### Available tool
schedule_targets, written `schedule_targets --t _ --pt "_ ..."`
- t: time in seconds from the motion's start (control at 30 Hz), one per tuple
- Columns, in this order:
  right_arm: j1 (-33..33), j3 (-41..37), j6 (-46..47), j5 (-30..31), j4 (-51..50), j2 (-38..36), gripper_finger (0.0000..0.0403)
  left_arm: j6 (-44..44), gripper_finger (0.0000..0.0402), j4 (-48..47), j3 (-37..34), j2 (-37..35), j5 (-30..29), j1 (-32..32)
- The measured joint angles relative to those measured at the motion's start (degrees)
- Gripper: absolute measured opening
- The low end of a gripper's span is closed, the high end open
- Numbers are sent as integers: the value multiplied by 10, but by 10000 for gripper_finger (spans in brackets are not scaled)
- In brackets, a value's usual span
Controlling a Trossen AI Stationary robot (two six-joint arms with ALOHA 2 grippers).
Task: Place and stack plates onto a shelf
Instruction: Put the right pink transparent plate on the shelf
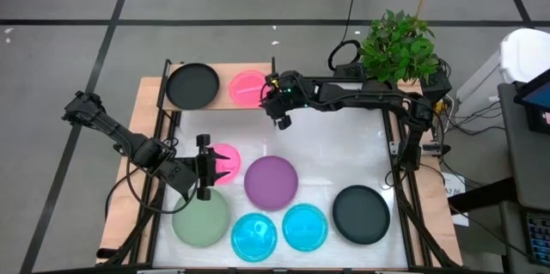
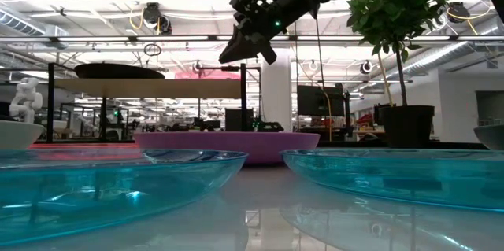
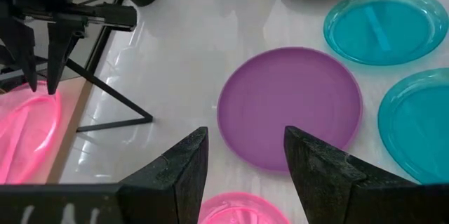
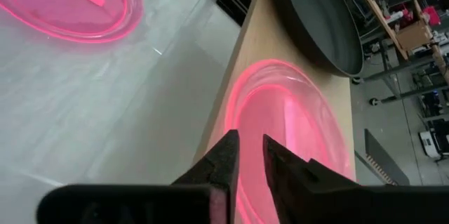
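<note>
On the light-wood shelf (image 1: 219, 70) at the table's far side lie a black plate (image 1: 191, 85) and a translucent pink plate (image 1: 247, 88). My right gripper (image 1: 268, 95) hangs at this pink plate's right rim, its fingers (image 4: 228, 150) a narrow gap apart over the rim. My left gripper (image 3: 245, 136) stands open high above a second pink plate (image 1: 227, 161) on the white table. Purple (image 1: 271, 179), sage-green (image 1: 200, 218), two cyan (image 1: 254, 235) (image 1: 304, 225) and another black plate (image 1: 361, 214) lie flat on the table. My right gripper has its fingers over the shelf's pink plate rim (image 4: 231, 108), slanting down from the table's right. Whether they touch the rim I cannot tell. The plate lies flat on the shelf board.
A potted plant (image 1: 397, 46) stands at the far right corner. The shelf's black posts (image 3: 116, 97) stand on the table between the shelf and the plates. Bare table lies in the middle, between the shelf and the purple plate.
</note>
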Motion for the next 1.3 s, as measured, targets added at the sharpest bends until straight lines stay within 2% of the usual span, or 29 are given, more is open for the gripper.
schedule_targets --t 0.27,0.53,0.87,1.07,1.2,1.3 --pt "12 -1 65 3 2 -11 83 0 193 -1 0 0 0 0" --pt "49 0 203 31 -30 -86 89 3 193 -8 0 0 -10 7" --pt "91 -9 366 29 -174 -201 89 72 193 11 0 0 -13 73" --pt "134 -105 415 46 -159 -262 89 133 192 28 0 0 9 154" --pt "160 -203 440 79 -83 -311 89 154 171 40 0 0 59 214" --pt "177 -284 452 97 -14 -341 89 168 145 42 0 0 68 249"
